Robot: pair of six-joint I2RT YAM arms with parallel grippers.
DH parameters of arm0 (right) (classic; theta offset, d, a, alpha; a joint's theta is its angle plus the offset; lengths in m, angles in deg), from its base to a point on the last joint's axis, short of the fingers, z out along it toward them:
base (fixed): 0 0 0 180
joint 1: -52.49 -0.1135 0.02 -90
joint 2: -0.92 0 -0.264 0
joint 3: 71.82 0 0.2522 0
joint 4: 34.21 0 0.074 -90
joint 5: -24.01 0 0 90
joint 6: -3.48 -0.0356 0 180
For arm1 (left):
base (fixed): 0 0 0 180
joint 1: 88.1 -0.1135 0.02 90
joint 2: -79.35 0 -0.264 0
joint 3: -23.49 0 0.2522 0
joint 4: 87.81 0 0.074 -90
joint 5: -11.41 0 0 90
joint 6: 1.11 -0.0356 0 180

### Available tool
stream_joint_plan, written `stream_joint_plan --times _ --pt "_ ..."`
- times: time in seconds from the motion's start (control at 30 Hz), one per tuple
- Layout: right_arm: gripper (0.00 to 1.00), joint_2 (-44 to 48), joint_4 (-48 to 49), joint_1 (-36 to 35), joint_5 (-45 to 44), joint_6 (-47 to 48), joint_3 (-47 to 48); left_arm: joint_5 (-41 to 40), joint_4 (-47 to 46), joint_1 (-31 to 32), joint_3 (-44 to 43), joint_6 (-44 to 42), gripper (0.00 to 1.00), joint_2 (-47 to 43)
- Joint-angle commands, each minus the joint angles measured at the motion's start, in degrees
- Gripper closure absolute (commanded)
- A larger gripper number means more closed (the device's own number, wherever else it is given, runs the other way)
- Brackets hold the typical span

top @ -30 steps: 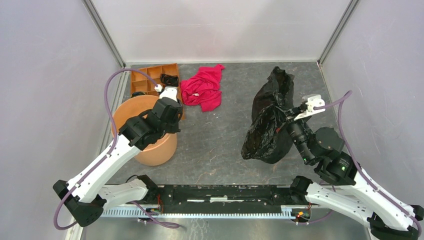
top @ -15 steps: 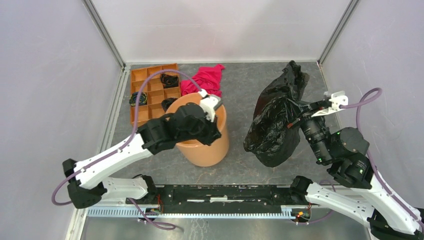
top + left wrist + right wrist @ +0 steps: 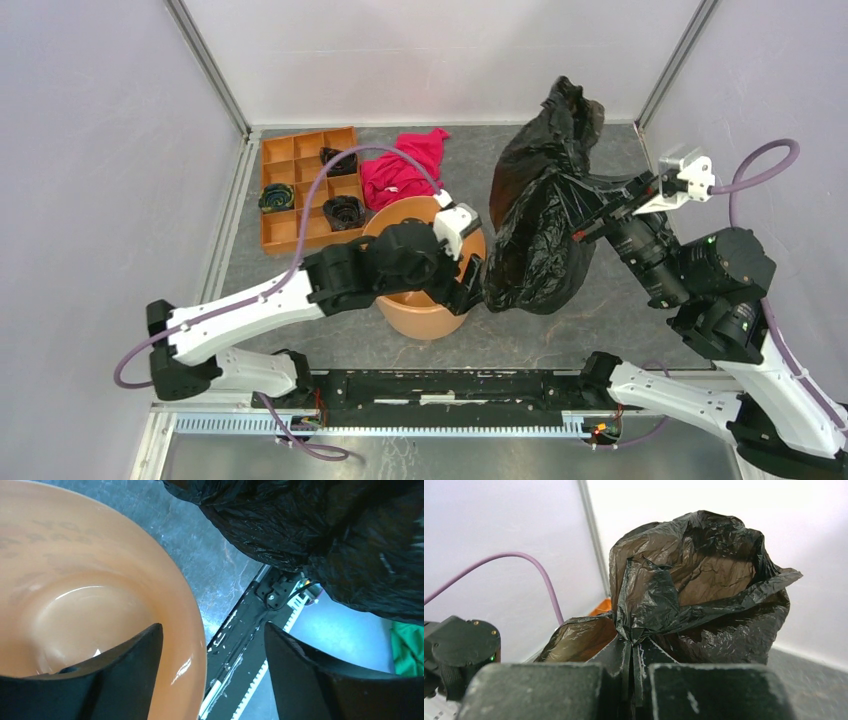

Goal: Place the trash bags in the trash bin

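Note:
The orange-brown trash bin [image 3: 422, 316] stands upright near the middle of the floor. My left gripper [image 3: 468, 272] is open and straddles its right rim: one finger [image 3: 131, 672] is inside the bin [image 3: 75, 595], the other finger [image 3: 305, 672] outside, both clear of the wall. A big wrinkly black trash bag [image 3: 540, 225] hangs just right of the bin, lifted off the floor. My right gripper [image 3: 582, 232] is shut on a pinched fold of the bag [image 3: 694, 590], as the right wrist view shows at the gripper [image 3: 631, 652]. The bag [image 3: 325, 530] hangs beside my left fingers.
A flat orange tray [image 3: 282, 205] with square compartments holding small dark items lies at the back left. A red-pink cloth [image 3: 405, 168] lies beside it. Grey walls close in three sides. The black base rail [image 3: 450, 385] runs along the near edge.
The left arm dragged the bin from the left side to the middle, then its jaws opened off the rim. The right gripper lifted the bag higher.

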Motion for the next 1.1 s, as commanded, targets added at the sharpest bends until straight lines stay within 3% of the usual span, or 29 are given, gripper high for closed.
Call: stream_joint_plan --times 0.0,0.1,0.27,0.33,0.5,0.73,0.83,1.07 --pt "0.99 -5.31 0.48 -0.01 12.94 2.10 7.55 -2.13 -4.00 0.12 -1.65 -3.75 0.15 -9.18" --pt "0.99 -8.64 3.27 0.03 23.48 1.28 11.52 -3.11 -6.52 0.12 1.31 -5.72 0.08 -16.25" --pt "0.99 -13.72 12.46 -0.01 41.37 -4.92 15.78 -8.03 -9.83 0.11 7.03 -6.50 0.04 -28.33" --pt "0.99 -15.02 17.00 -0.02 44.06 -8.03 16.05 -8.88 -11.13 0.11 9.27 -6.46 0.02 -32.55" --pt "0.99 -16.39 20.85 0.03 38.45 -11.87 14.12 -9.42 -11.43 0.10 11.85 -5.86 0.00 -39.01" --pt "0.99 -13.18 19.50 -0.02 14.58 -10.45 4.14 -10.15 -9.86 0.12 10.41 -5.24 0.00 -38.74" --pt "0.99 -14.08 14.96 -0.01 6.69 -7.96 4.60 -12.12 -9.71 0.05 9.30 -4.88 0.00 -37.56" --pt "0.99 -17.59 12.05 -0.01 8.29 -2.43 3.21 -23.76 -3.00 0.10 6.14 -0.58 0.00 -31.48"
